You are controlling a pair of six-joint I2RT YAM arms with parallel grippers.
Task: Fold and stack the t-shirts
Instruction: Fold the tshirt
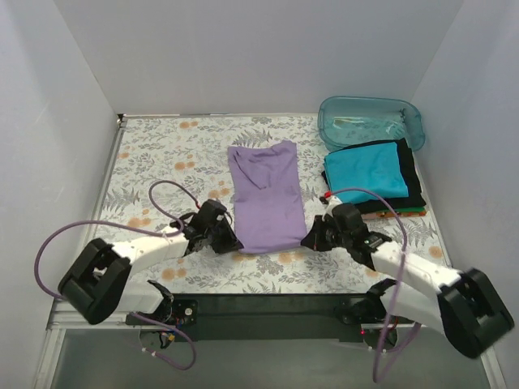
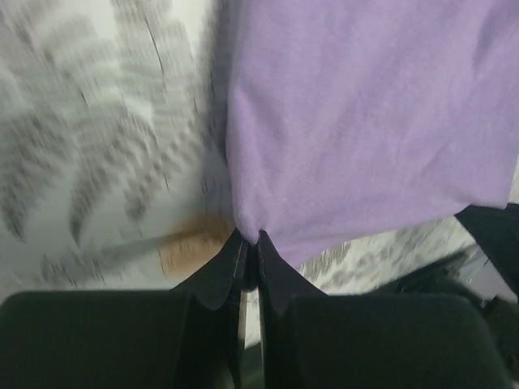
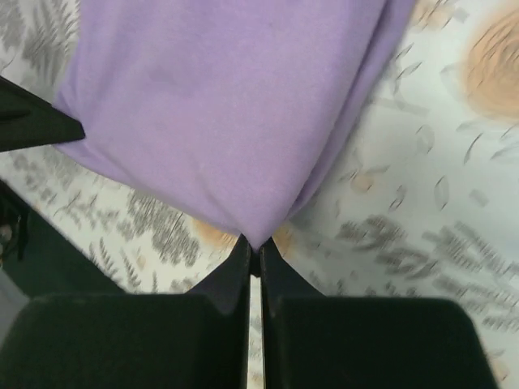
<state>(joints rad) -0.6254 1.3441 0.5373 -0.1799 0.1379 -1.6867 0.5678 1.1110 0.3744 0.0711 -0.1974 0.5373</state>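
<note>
The lavender-purple t-shirt (image 1: 266, 194) lies flat in the middle of the table, folded into a long strip with its sleeves tucked in. My left gripper (image 1: 228, 239) is shut on the shirt's near left corner (image 2: 250, 231). My right gripper (image 1: 309, 239) is shut on its near right corner (image 3: 254, 239). Both corners are pinched between closed fingertips, low over the cloth. At the right, a stack of folded shirts has teal (image 1: 366, 173) on top, black (image 1: 410, 182) under it and orange-red (image 1: 405, 212) at the bottom.
A clear teal plastic tub (image 1: 371, 121) stands at the back right, just behind the stack. The table has a floral cloth (image 1: 162, 154) and white walls on three sides. The arms' cables (image 1: 73, 235) loop near the front edge.
</note>
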